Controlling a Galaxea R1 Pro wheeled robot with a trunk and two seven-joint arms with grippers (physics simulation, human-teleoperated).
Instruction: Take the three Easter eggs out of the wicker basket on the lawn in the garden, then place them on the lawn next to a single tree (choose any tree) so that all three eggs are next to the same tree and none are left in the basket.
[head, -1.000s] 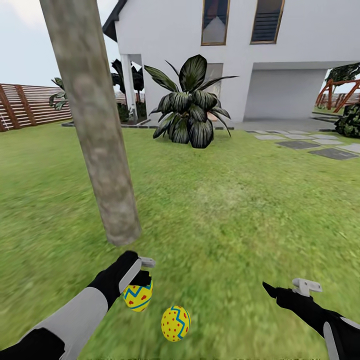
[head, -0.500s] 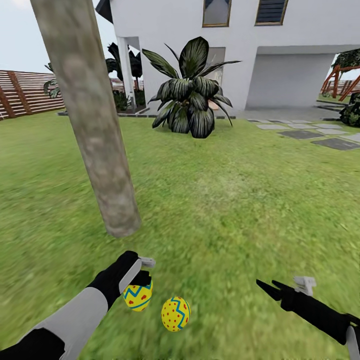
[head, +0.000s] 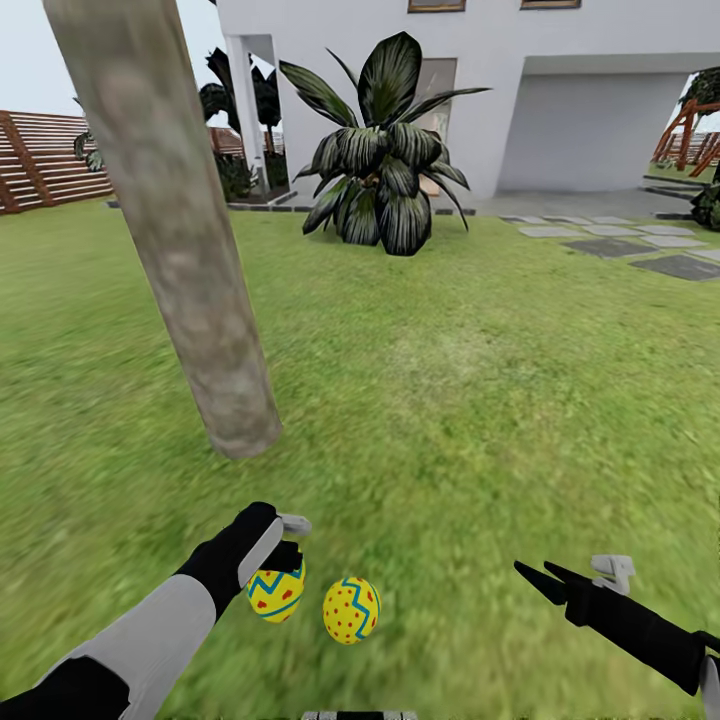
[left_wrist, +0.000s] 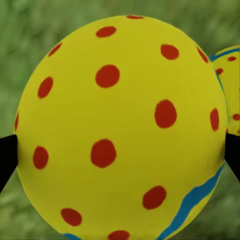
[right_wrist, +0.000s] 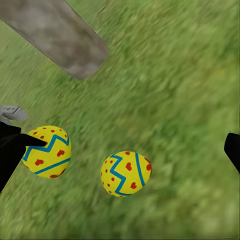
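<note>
Left tool (head: 283, 560) low by the tree (head: 190, 270), clamped on one Easter egg (head: 275, 591); right tool (head: 545, 578) spread wide.

Bright, even, shadowless daylight; smeared, blurry lawn (head: 480, 400) texture, softest in wrist views.

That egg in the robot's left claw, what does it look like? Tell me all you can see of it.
The held egg is bright yellow and smooth, with red dots and blue zigzag bands. In the left wrist view it sits between two dark fingertips, one at each side. The left gripper clamps it from above, low over the lawn; whether it touches the grass cannot be told. A second egg lies on the grass close beside it, and the tree stands a little beyond.
</note>
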